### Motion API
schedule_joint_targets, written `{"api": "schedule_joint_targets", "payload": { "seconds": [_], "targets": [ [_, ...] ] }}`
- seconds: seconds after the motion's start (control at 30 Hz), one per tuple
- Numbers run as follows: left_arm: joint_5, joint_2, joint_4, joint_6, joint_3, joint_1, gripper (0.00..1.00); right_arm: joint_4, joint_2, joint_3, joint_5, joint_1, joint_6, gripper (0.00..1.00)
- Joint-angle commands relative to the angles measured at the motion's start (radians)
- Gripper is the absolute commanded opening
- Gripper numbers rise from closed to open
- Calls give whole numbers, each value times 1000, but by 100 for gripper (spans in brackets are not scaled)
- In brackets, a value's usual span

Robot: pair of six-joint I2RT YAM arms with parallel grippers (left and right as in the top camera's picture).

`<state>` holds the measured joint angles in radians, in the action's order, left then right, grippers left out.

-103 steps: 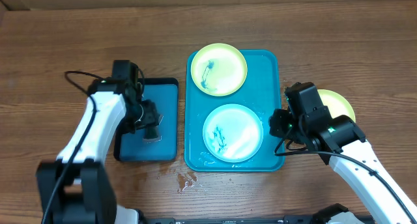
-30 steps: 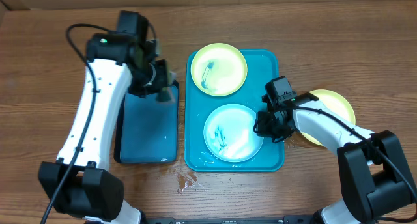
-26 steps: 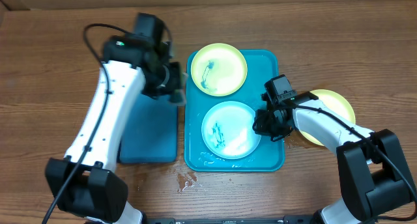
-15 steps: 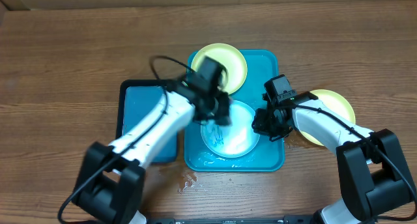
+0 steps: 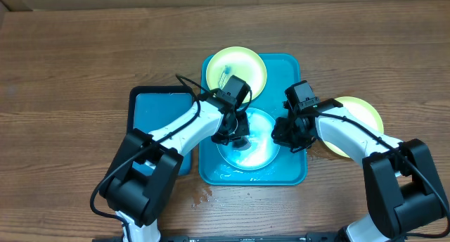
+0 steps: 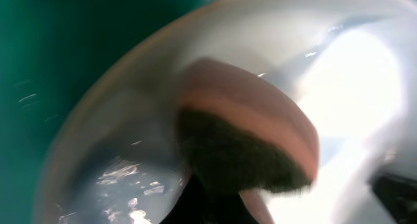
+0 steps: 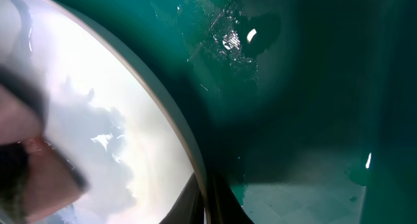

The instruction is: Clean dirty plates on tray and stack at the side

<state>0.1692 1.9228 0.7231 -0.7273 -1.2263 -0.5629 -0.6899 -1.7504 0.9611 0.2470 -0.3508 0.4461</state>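
Note:
A light blue plate (image 5: 257,155) lies in the near half of the turquoise tray (image 5: 297,173). My left gripper (image 5: 237,134) is over it, shut on a sponge (image 6: 247,139) whose pink side presses on the plate's wet pale centre (image 6: 352,87). My right gripper (image 5: 283,136) is shut on the plate's right rim (image 7: 186,149), one finger on each side. A yellow-green plate (image 5: 246,65) with a blue-green smear sits in the tray's far half. Another yellow-green plate (image 5: 360,114) rests on the table to the right of the tray, partly under my right arm.
A smaller blue tray with a black rim (image 5: 156,122) lies left of the turquoise tray, partly under my left arm. Water drops (image 5: 202,194) mark the wooden table near the tray's front left corner. The tray floor (image 7: 293,87) is wet.
My left arm has swung from the small blue tray across onto the light blue plate, bringing the sponge down on it. The right gripper has come down and shut on the rim.

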Motion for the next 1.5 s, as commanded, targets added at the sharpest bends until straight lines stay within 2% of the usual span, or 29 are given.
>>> {"api": "schedule_joint_targets", "payload": {
  "seconds": [0.0, 0.13, 0.2, 0.3, 0.67, 0.8, 0.9, 1.07, 1.23, 1.47],
  "targets": [
    [-135, 44, 100, -6, -22, 50, 4, -6, -35, -6, -51, -3, 26, 4],
    [-246, 44, 192, 56, -91, 84, 4, -6, -35, -6, -51, -3, 26, 4],
    [-247, 45, 178, 107, -98, 92, 4, -6, -35, -6, -51, -3, 26, 4],
    [-220, 53, 154, 115, -97, 84, 4, -6, -35, -6, -51, -3, 26, 4],
    [317, 189, -168, 122, -78, -50, 4, -7, -35, -6, -51, -3, 26, 4],
    [403, 200, -196, 123, -78, -60, 4, -7, -35, -6, -51, -3, 26, 4],
    [409, 198, -156, 122, -79, -59, 4, -7, -35, -6, -51, -3, 26, 4],
    [278, 183, -33, 116, -79, -48, 4, -7, -35, -6, -51, -3, 26, 4],
    [-16, 120, 117, 65, -79, -32, 4, -7, -35, -6, -51, -3, 26, 4],
    [-404, 85, 197, 74, -73, -51, 4, -6, -35, -6, -51, -3, 26, 4]
  ]
}}
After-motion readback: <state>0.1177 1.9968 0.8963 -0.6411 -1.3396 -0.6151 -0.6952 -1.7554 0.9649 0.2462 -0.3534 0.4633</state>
